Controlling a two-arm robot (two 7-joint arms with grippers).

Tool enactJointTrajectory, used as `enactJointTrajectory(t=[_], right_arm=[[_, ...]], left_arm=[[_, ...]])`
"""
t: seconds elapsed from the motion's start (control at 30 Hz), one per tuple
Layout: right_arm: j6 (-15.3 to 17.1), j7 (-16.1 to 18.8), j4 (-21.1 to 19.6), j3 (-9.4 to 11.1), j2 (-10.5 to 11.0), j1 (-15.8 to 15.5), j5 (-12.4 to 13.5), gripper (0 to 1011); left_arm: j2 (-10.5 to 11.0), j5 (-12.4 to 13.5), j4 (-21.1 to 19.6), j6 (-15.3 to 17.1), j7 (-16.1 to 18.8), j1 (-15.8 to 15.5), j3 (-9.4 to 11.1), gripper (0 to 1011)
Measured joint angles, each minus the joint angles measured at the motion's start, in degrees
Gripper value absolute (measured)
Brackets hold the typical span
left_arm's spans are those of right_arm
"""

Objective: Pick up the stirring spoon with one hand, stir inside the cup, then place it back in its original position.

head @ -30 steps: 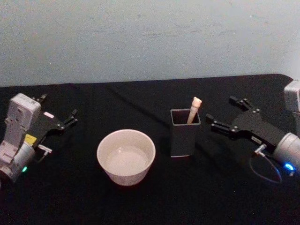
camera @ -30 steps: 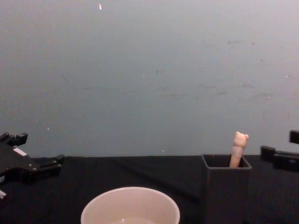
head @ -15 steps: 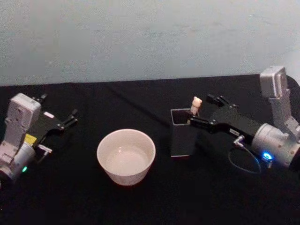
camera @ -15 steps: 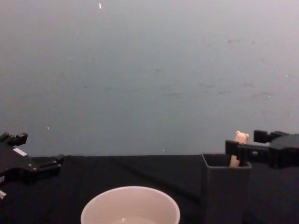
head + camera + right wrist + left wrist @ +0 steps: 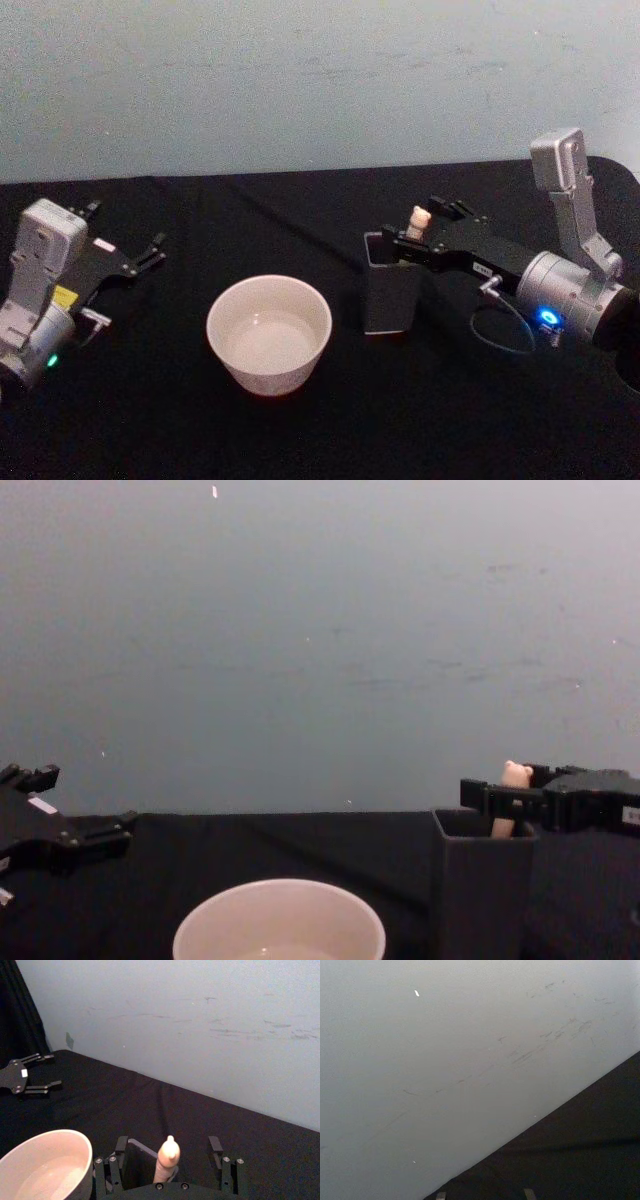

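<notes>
1. Stirring spoon (image 5: 419,222) is seen standing in the dark grey square holder (image 5: 393,295), leaning toward its far right corner, with the beige handle and bear head raised above the rim.
2. The right gripper (image 5: 418,228) is held level with the upper handle, just above the holder's rim. Its fingers are spread wide, one on each side of the handle. In the right wrist view a clear gap is seen between the spoon (image 5: 167,1160) and each finger, so nothing is gripped.
3. In the chest view the spoon's head (image 5: 515,775) is seen just above the black fingers of the right gripper (image 5: 505,790), over the holder (image 5: 483,890).
4. The cup (image 5: 268,335) is placed on the black table (image 5: 300,430) to the left of the holder, near it but apart. Its cream inside is seen with no spoon in it.
5. The left gripper (image 5: 125,228) is parked at the left of the table, well apart from the cup, with its fingers spread and nothing held.
</notes>
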Motion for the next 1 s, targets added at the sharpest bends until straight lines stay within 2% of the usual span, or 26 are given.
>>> enactJointTrajectory(t=[0.33, 1.0], right_arm=[[1.1, -0.4, 1.3, 0.3, -0.8, 0.7, 0.4, 1002], [1.1, -0.5, 1.3, 0.4, -0.7, 0.7, 0.4, 1002]], left_arm=[[0.0, 0.0, 0.0, 0.0, 0.0, 0.0, 0.0, 1001], [0.0, 0.0, 0.0, 0.0, 0.0, 0.0, 0.0, 1001]])
